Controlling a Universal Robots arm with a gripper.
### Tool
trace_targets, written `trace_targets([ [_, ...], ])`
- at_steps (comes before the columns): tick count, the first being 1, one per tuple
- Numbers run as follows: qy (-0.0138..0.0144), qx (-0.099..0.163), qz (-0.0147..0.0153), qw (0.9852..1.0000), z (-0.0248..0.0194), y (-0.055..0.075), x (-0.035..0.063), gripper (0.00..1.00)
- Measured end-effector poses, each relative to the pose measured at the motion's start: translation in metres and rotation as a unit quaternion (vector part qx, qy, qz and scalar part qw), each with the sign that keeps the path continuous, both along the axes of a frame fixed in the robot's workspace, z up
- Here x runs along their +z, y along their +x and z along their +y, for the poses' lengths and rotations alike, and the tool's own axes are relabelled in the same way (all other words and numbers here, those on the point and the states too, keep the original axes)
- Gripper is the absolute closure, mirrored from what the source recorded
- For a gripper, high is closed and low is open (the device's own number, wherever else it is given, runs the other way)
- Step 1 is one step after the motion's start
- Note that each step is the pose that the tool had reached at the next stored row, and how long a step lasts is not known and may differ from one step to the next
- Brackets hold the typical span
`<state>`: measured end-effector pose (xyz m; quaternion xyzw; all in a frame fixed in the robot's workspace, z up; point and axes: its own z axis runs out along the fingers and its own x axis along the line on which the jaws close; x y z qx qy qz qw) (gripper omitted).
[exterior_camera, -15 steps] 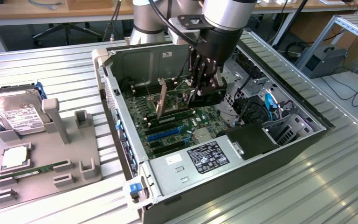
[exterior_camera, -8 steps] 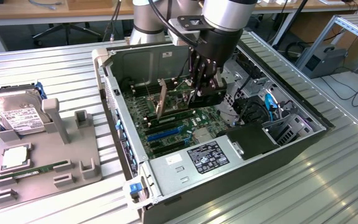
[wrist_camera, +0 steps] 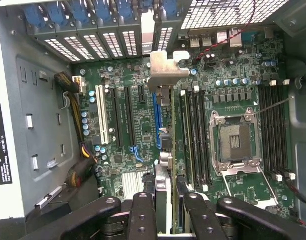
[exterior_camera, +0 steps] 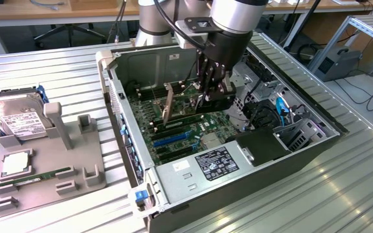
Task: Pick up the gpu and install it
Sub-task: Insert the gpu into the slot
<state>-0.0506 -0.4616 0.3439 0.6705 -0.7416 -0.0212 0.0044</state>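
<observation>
- While I hang inside the open computer case (exterior_camera: 144,63), my gripper (exterior_camera: 207,99) has its fingers (wrist_camera: 143,215) clamped on the gpu (exterior_camera: 181,104); the card stands on edge between them, above the motherboard (exterior_camera: 173,131)
- Seen from my wrist, the gpu (wrist_camera: 165,92) runs straight out from between my fingertips; its long axis points away from me toward the perforated slot covers (wrist_camera: 113,42) on the rear wall; the silver bracket (wrist_camera: 165,67) is the far end, close to those covers
- The relation that matters: the card's edge lies lengthwise along the blue slot (wrist_camera: 156,120), parallel to it and just beside its line from where I look; whether it sits squarely over the slot or touches it, I cannot tell
- Only one arm is at work, so the card is all mine
- Writing: the black label (exterior_camera: 215,163) on the power supply carries white print too fine to read; at my wrist the same label's edge (wrist_camera: 0,150) shows what looks like DELL, turned sideways
- The hard drive (exterior_camera: 18,119), off to the exterior view's left, wears a white label; its text is unreadable
</observation>
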Motion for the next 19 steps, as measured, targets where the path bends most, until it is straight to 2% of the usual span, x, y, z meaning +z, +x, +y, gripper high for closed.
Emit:
trace_targets([
  [19, 0.0001, 0.0, 0.0, 1.0, -0.0019, -0.005, -0.0029, 0.73],
])
